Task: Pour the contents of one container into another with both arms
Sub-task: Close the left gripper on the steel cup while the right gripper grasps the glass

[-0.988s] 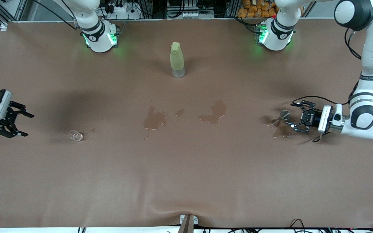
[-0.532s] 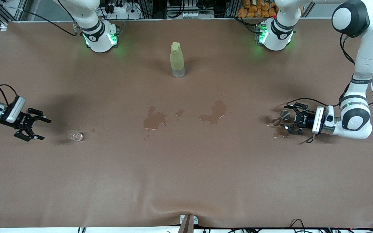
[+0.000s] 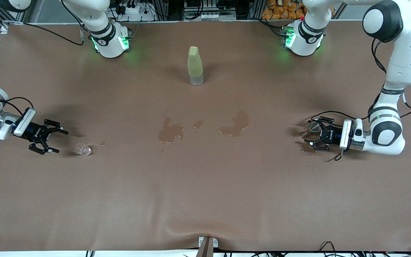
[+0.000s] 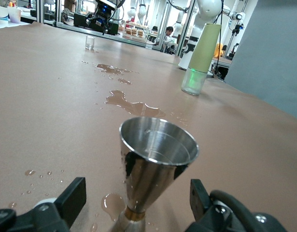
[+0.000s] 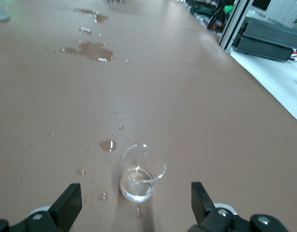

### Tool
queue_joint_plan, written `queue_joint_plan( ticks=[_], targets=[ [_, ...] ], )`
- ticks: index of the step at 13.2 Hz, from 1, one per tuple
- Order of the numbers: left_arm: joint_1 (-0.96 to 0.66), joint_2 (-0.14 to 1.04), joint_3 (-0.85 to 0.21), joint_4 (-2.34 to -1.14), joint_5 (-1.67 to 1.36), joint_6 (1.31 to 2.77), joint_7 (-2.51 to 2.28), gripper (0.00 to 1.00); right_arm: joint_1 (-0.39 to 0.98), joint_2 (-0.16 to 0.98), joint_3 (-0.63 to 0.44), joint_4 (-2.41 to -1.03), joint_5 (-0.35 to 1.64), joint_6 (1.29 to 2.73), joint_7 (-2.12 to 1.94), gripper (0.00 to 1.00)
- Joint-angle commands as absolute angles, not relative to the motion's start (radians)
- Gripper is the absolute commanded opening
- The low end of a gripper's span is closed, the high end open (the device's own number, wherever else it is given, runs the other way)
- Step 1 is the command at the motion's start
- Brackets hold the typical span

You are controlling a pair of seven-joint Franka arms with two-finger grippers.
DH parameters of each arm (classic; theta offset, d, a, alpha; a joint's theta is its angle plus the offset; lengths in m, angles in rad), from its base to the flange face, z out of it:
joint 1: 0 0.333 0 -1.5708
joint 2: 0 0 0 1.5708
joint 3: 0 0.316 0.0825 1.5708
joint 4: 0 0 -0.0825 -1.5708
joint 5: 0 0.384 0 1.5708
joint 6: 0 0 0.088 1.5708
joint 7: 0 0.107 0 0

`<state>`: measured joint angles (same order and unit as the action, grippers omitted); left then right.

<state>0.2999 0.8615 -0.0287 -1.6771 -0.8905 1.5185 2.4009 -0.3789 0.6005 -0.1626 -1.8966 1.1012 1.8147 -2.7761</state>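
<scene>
Both grippers have come closer to their cups since a second ago; the left gripper (image 3: 314, 135) is spread wide around the metal cup (image 3: 311, 127) near the left arm's edge of the bench (image 3: 205, 200); the right gripper (image 3: 52, 140), also wide, is just beside the small glass (image 3: 83, 149) near the right arm's edge; this looks like the reaching step; next each must squeeze gently and lift.
</scene>
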Motion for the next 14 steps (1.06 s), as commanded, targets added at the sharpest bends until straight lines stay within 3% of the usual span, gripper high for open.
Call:
queue_joint_plan(
  ticks=[1, 4, 10, 14],
  targets=[
    [0.301, 0.877, -0.026, -1.671, -0.916, 1.525, 2.447, 0.79, -0.423, 0.661, -0.156, -1.882, 1.182, 1.743, -2.985, 1.0],
    [0.307, 0.874, -0.026, -1.671, -0.916, 1.525, 2.445, 0.69, -0.451, 0.704, -0.156, -1.882, 1.235, 1.701, -3.045, 1.0],
    [0.325, 0.873, -0.026, -1.67, -0.916, 1.52, 2.445, 0.67, -0.463, 0.79, -0.156, -1.873, 1.359, 1.667, -3.143, 1.0],
    [0.325, 0.871, -0.026, -1.671, -0.916, 1.52, 2.447, 0.35, -0.457, 0.837, -0.156, -1.861, 1.399, 1.652, -3.178, 1.0]
  ],
)
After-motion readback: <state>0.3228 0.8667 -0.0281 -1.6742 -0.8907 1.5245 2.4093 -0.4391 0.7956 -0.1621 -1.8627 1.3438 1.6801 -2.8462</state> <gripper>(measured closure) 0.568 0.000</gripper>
